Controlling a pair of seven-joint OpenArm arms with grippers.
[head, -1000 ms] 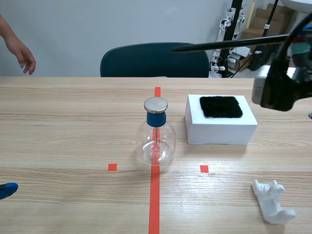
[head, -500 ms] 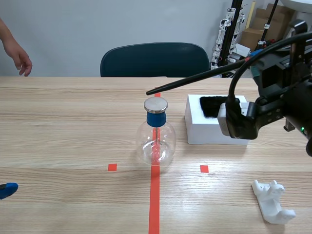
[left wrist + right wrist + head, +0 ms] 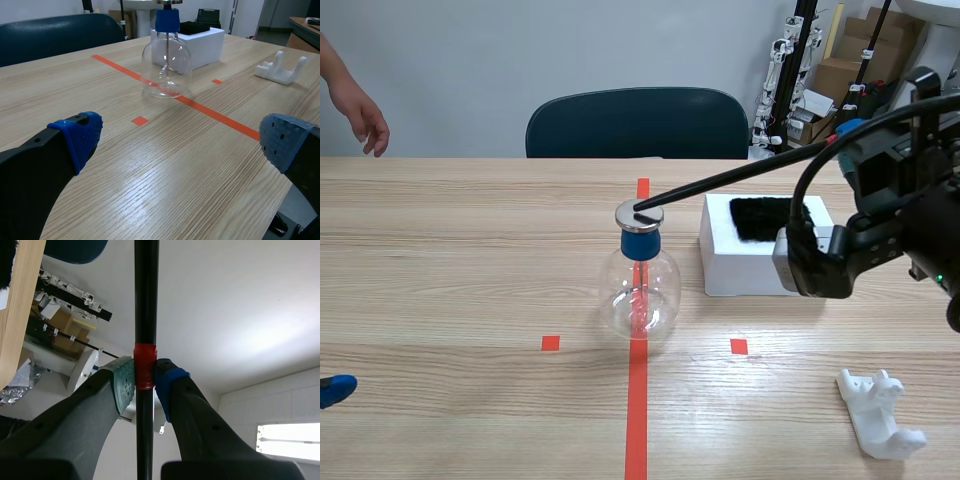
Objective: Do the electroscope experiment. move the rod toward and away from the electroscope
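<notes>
The right arm [image 3: 880, 235] comes in from 3 o'clock, raised above the table [image 3: 450, 250] with its wrist bent. The right gripper [image 3: 842, 132] is clamped on the black rod [image 3: 740, 170] at the rod's red-taped part, one pad pressed to each side. From there the rod slants down toward 8 o'clock, and its tip appears to touch the metal cap [image 3: 639, 214] of the electroscope [image 3: 640, 290] — a clear flask with a blue neck, standing on the red centre line.

The left gripper [image 3: 182, 137] sits low over the table's near edge, at 8 o'clock from the flask, with its fingers spread wide and nothing between them.

The flask stands well apart from the near and far edges. A white box [image 3: 760, 268] topped with black cloth [image 3: 760, 218] stands near it at 3 o'clock, with a gap between them. A white stand [image 3: 880, 415] lies at 5 o'clock, near the front edge. A person's hand [image 3: 360, 115] hangs at 10 o'clock, beyond the far edge.
</notes>
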